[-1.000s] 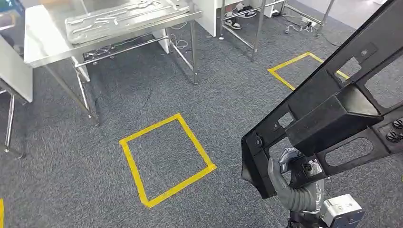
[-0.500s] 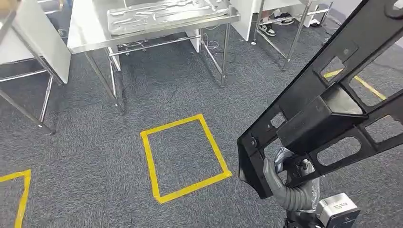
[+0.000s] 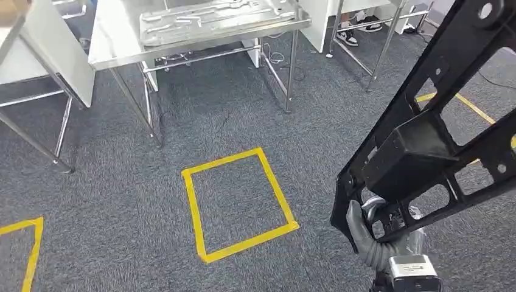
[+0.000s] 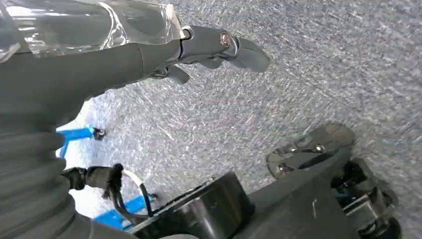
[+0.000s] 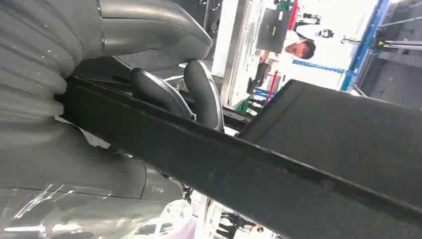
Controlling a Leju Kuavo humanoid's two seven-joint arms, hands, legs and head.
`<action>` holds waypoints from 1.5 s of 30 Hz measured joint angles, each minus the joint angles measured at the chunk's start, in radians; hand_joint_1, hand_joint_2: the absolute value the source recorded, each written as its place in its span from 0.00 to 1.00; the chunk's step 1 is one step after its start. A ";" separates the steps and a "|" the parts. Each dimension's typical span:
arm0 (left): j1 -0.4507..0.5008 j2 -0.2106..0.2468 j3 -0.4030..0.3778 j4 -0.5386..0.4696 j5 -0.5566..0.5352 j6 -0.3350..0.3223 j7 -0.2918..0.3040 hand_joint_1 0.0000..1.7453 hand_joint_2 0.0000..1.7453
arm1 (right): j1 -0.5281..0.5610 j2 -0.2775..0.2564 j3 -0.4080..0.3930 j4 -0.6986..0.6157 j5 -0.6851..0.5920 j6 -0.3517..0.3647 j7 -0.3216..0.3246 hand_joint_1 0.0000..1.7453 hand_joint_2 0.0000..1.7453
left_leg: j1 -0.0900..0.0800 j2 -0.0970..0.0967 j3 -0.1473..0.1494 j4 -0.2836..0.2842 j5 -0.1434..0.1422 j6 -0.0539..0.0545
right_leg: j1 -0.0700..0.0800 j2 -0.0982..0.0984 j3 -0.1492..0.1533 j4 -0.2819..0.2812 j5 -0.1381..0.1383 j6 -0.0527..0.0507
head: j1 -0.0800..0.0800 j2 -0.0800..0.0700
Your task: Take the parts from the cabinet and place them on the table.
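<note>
The black part (image 3: 426,140), a long perforated plastic frame, is gripped at its lower end by the right hand (image 3: 371,234), whose fingers (image 5: 199,94) curl over its edge, and against half a second ago it stands steeper and further right while the floor barely shifts, so I judge the carry is still under way. The left hand (image 4: 219,45) hangs over the carpet holding nothing, fingers loosely extended. I count one carried part, one steel counter (image 3: 115,42) ahead bearing a metal part (image 3: 213,18), and one full yellow tape square (image 3: 237,204).

no legible text, labels, brands or numbers, small label on the wrist unit (image 3: 414,272) too blurred to read
</note>
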 joint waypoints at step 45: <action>-0.012 0.010 0.004 0.007 0.050 -0.079 0.026 0.00 1.00 | -0.019 -0.007 0.005 0.004 -0.120 0.037 -0.061 1.00 1.00 | -0.014 -0.008 -0.044 0.040 0.018 0.065 | -0.008 0.013 0.060 0.003 -0.068 -0.002 | 0.008 0.000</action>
